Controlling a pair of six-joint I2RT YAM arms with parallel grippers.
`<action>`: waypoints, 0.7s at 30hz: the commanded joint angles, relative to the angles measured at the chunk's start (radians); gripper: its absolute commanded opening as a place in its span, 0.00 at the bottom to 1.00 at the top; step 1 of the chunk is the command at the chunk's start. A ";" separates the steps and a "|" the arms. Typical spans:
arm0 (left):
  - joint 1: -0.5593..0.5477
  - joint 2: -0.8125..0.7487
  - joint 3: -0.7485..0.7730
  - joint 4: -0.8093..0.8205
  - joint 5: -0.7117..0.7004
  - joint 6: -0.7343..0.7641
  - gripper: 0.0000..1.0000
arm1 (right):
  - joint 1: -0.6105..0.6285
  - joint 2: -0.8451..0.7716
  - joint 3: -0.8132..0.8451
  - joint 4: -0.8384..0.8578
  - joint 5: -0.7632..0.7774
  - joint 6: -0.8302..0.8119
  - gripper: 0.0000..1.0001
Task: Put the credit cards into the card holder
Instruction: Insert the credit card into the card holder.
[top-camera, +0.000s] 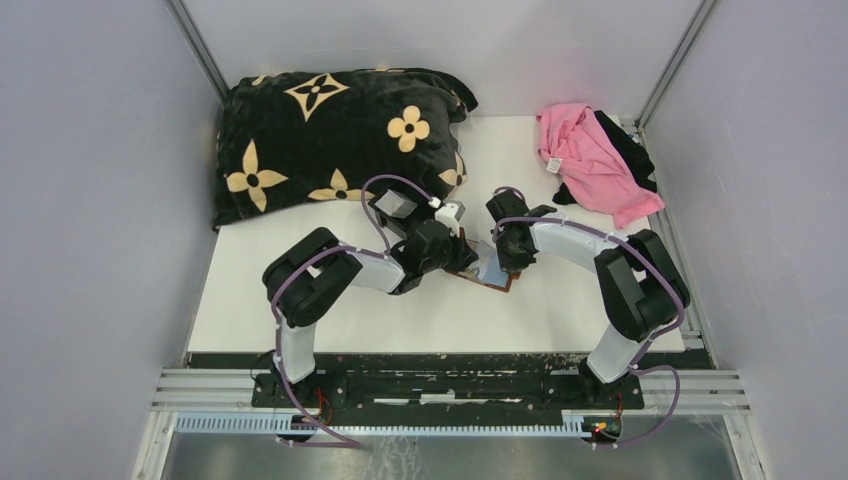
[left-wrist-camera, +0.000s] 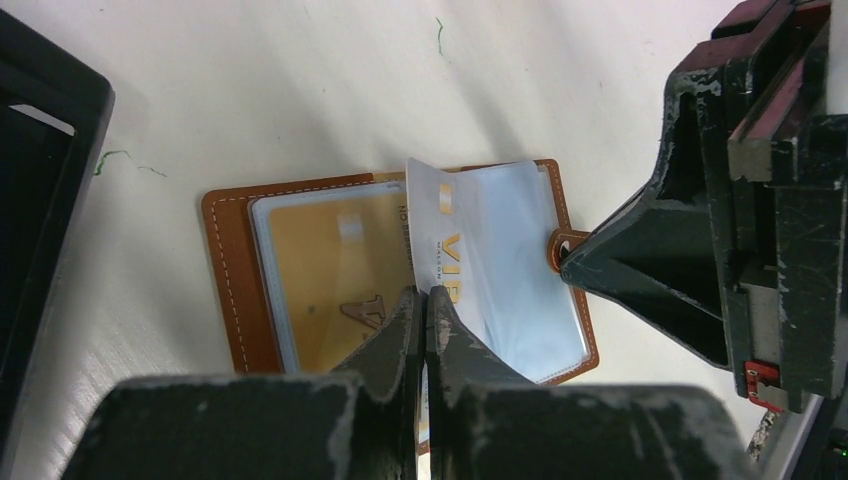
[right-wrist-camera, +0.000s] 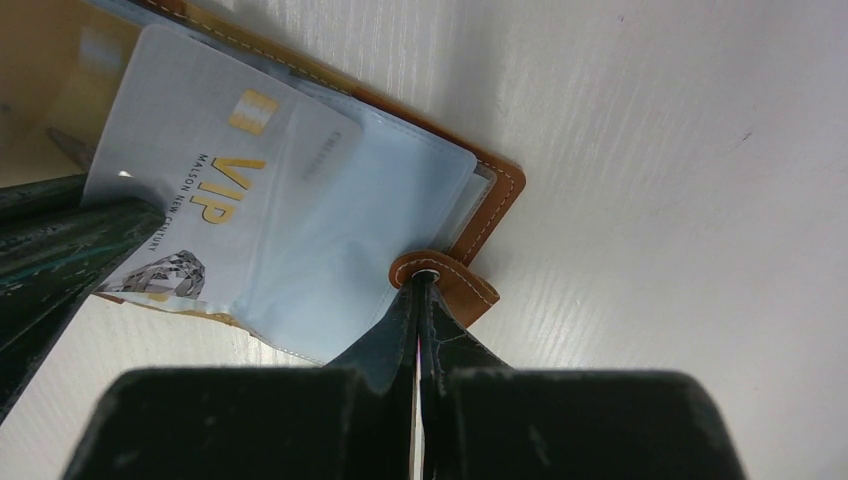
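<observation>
The brown card holder (left-wrist-camera: 225, 270) lies open on the white table, also in the top view (top-camera: 497, 277) and the right wrist view (right-wrist-camera: 497, 195). An orange-tan card (left-wrist-camera: 330, 270) sits in its left clear pocket. My left gripper (left-wrist-camera: 422, 295) is shut on a whitish-grey VIP card (left-wrist-camera: 440, 215), whose far end lies at the right clear pocket (right-wrist-camera: 330, 230). My right gripper (right-wrist-camera: 420, 285) is shut, its tips resting on the holder's snap tab (right-wrist-camera: 460, 282). It also shows in the left wrist view (left-wrist-camera: 575, 255). Both grippers meet over the holder in the top view.
A black tray (left-wrist-camera: 40, 150) lies left of the holder. A black cushion with tan flowers (top-camera: 330, 140) fills the back left. A pink cloth (top-camera: 590, 155) on a black cloth lies at the back right. Grey walls close in both sides.
</observation>
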 joint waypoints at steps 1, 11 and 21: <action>0.014 0.062 0.000 -0.134 -0.019 0.114 0.03 | 0.011 0.088 -0.037 0.078 -0.056 0.019 0.01; 0.012 0.092 -0.036 -0.039 -0.034 0.070 0.03 | 0.011 0.093 -0.043 0.083 -0.058 0.019 0.01; -0.015 0.105 -0.103 0.081 -0.098 -0.081 0.03 | 0.010 0.087 -0.047 0.075 -0.056 0.014 0.01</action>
